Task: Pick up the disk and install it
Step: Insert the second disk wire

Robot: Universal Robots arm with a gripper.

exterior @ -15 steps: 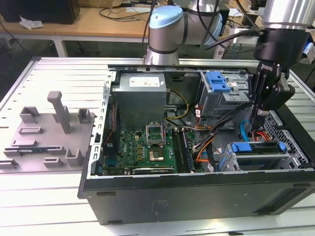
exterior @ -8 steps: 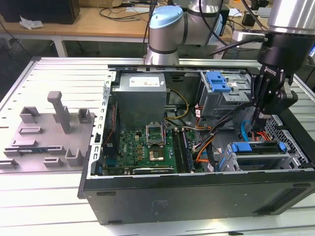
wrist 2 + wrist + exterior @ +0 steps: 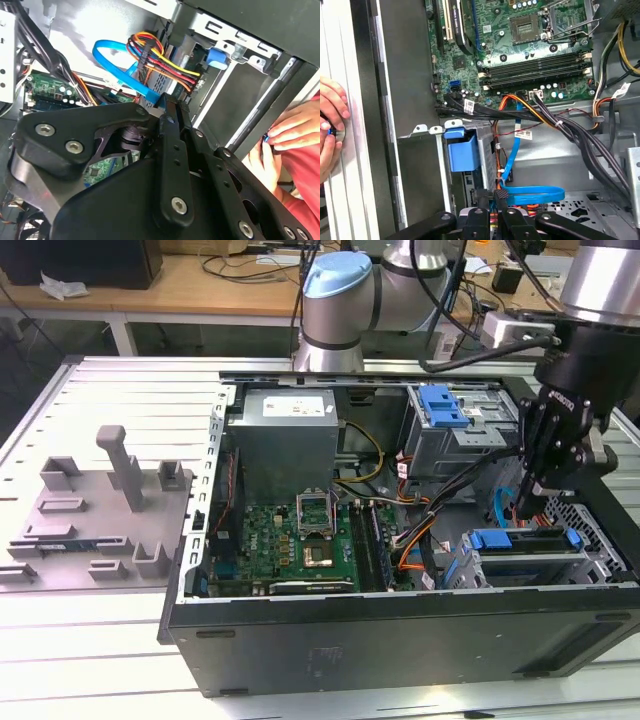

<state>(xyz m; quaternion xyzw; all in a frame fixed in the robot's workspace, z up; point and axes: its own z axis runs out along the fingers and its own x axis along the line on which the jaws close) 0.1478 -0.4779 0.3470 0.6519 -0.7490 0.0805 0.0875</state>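
Exterior view: end effector [image 3: 530,502] fingers together, holding blue cable, above disk [image 3: 525,558] in case.

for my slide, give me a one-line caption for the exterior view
Robot arm's gripper lowered into an open computer case above the blue-framed disk, grey plastic fixture alongside.

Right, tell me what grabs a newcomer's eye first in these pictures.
An open computer case fills the table, its green motherboard bare in the middle. The black gripper hangs inside the case at the exterior view's right, above a blue-framed drive bay. A person's hand rests beside the case.
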